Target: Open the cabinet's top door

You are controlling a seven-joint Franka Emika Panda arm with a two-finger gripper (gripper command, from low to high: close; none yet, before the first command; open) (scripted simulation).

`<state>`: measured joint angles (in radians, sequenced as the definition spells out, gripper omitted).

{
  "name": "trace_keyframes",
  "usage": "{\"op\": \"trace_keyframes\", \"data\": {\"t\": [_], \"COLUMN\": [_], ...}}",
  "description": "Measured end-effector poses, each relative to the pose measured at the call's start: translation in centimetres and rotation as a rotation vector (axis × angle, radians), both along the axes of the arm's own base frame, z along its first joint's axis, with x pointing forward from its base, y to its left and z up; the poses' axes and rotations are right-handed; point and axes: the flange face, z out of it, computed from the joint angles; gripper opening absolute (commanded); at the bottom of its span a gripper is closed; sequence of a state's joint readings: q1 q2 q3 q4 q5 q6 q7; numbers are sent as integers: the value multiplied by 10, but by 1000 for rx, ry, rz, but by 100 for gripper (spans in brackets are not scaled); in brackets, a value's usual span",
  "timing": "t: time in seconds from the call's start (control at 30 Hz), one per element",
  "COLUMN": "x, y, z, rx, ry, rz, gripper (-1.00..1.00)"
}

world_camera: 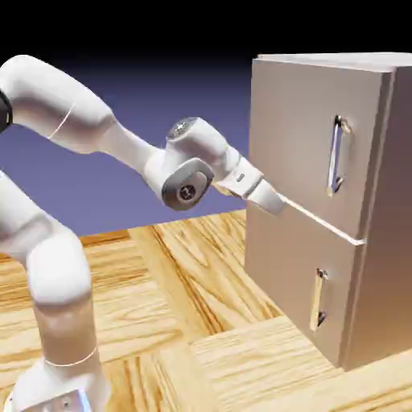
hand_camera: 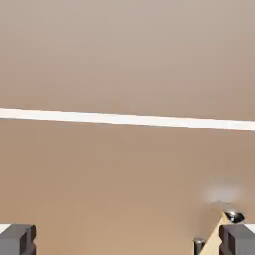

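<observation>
Holds the gripper wide open, with its fingertips well apart. Overlaps the lower door's handle behind one fingertip at the hand view's lower right; can't tell whether touching. Points toward the cabinet near the white seam between its doors, on the exterior view's left side of the front. Faces the top door above that seam, looking shut, with its upright silver handle toward the exterior view's right. Shows the lower door beneath, and the blue-violet backdrop beyond.
</observation>
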<state>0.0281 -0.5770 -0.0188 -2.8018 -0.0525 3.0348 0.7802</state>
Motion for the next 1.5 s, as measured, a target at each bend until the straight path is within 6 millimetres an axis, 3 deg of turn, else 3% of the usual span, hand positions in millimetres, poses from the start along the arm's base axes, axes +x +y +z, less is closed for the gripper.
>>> {"op": "trace_keyframes", "data": {"t": [0.4,0.77,1.13,1.5], "x": [-4,-15,-22,-20], "y": [19,18,0,-34], "z": [55,89,105,103], "rx": [-24,-35,-30,-7], "ry": [-137,-273,-414,-552], "rz": [34,39,28,12], "gripper": [100,100,100,100]}}
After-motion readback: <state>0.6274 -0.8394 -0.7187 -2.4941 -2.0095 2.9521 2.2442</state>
